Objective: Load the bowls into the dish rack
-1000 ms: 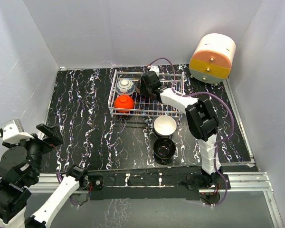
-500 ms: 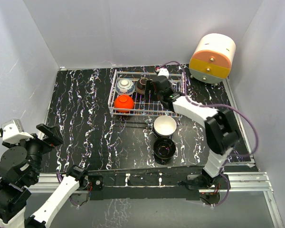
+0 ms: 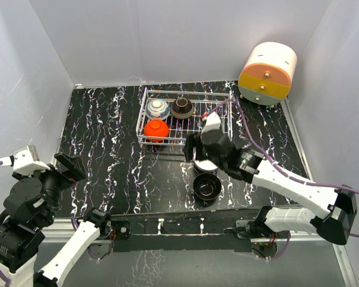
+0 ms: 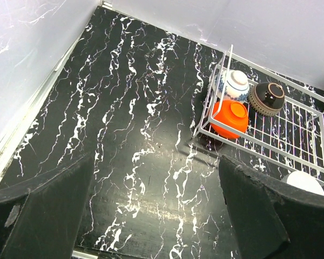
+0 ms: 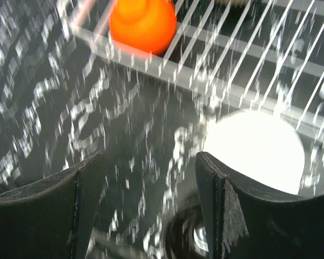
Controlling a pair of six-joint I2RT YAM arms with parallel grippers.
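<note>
The white wire dish rack (image 3: 221, 122) holds the blue-and-white bowl (image 3: 158, 108), a dark brown and tan bowl (image 3: 182, 107) and the red bowl (image 3: 156, 129), all upside down. The white bowl (image 3: 207, 167) sits on the table just in front of the rack, mostly hidden by my right arm. The black bowl (image 3: 207, 187) sits nearer, upright. My right gripper (image 3: 191, 150) is open and empty, hovering above the white bowl. In the blurred right wrist view, the white bowl (image 5: 254, 148) and the black bowl (image 5: 197, 240) lie by the right finger (image 5: 216, 205). My left gripper (image 3: 66, 170) is open and empty at the near left.
A cream-and-orange round drawer unit (image 3: 267, 73) stands at the back right. White walls close in the black marbled table (image 3: 107, 131) on three sides. The left wrist view shows the rack (image 4: 216, 116) with the red bowl (image 4: 229, 117) at its near corner.
My right gripper has left the brown bowl in the rack and pulled back toward me, now high above the white and black bowls. The left arm shifted slightly.
</note>
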